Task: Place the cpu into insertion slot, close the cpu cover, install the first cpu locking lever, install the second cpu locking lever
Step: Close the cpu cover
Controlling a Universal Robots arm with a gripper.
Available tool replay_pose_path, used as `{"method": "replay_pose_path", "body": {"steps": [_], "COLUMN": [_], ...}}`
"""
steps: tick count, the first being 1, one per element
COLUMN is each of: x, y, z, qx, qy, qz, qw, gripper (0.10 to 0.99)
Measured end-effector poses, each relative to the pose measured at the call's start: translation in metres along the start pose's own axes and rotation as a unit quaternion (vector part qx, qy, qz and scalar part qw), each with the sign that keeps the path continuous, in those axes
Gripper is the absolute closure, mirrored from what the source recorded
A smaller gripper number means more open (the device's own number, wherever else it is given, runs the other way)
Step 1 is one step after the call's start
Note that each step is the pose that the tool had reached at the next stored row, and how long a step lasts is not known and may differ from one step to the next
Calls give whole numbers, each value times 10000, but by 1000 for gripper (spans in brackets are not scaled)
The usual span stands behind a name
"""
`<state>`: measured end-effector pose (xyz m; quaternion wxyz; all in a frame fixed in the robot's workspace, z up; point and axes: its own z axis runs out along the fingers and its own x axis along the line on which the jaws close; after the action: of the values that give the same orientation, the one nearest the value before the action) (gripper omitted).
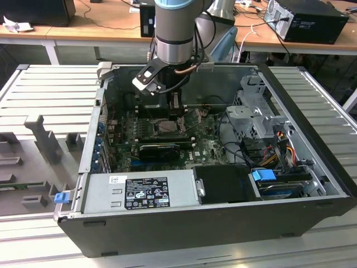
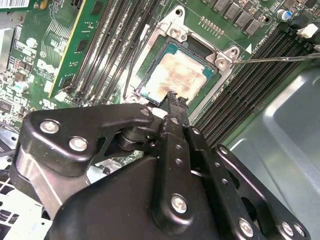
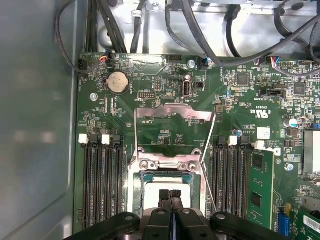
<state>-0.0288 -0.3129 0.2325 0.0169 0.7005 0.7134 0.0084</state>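
Pincer point(image 3: 170, 194) tips pressed together, holding nothing, directly over cpu point(image 2: 177, 75) (chip seated in insertion slot point(image 3: 134, 195)); contact w/ its top: can't tell.

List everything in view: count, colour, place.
computer case: 1, black, open, on the table
table: 1, grey, slatted
motherboard: 1, green, inside the case
cpu: 1, silver-grey, seated in the insertion slot
insertion slot: 1, silver-rimmed, mid-board
cpu cover: 1, silver frame, looks raised at the slot's edge
memory slots: several, black, both sides of the slot
coin battery: 1, silver, on the board
power supply: 1, grey, in the case
cables: several, black, beyond the board
arm: 1, grey, reaching into the case
gripper: 1, black, shut, tip at the cpu
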Motion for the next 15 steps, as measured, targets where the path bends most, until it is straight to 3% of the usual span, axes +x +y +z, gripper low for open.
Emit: {"method": "replay_pose_path", "body": {"steps": [15], "x": [-1], "y": [3], "z": [-91], "qx": [0], "qy": [0], "qz": [9], "qw": [10000], "gripper": [980]}}
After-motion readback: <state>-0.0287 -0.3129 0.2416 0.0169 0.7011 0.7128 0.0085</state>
